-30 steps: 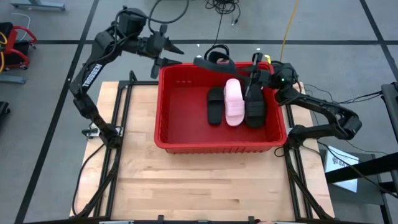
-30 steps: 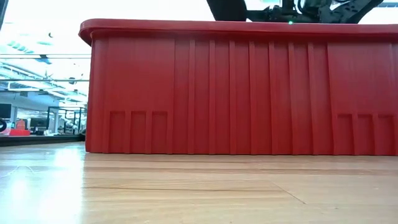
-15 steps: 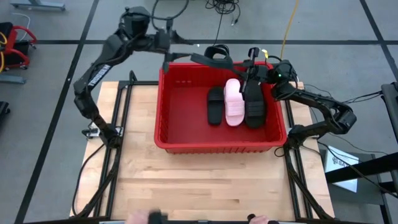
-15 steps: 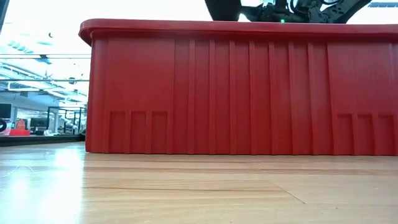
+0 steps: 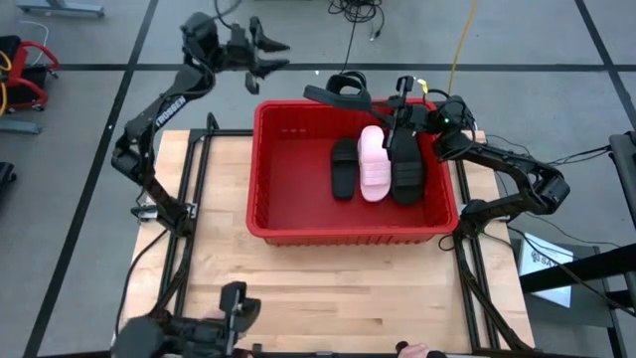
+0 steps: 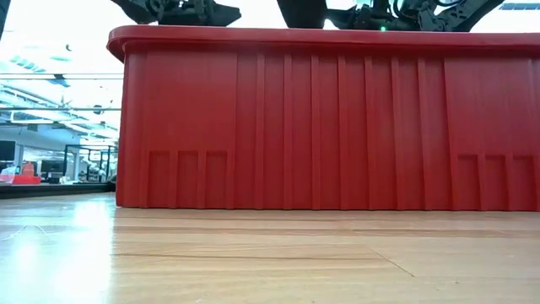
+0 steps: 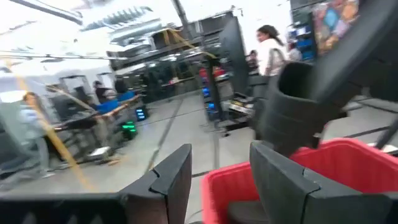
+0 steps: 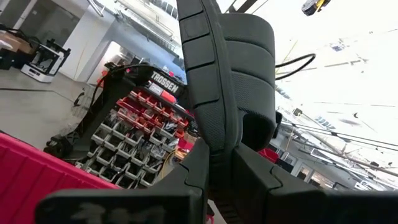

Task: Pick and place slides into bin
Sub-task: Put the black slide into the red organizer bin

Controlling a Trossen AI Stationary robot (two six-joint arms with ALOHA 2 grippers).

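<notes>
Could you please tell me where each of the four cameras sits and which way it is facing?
High view: overhead, facing down at the red bin; both arms show.
Low view: at tabletop height, facing the bin's wall; arm parts above its rim.
Left wrist view: on the left arm, past the open left gripper toward the room.
Right wrist view: right gripper pinching a black slide.
All four share the bin.

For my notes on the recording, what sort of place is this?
Probably a robotics lab or workshop: racks of small red parts bins, a second robot arm standing behind, and workbenches on an open concrete floor.
</notes>
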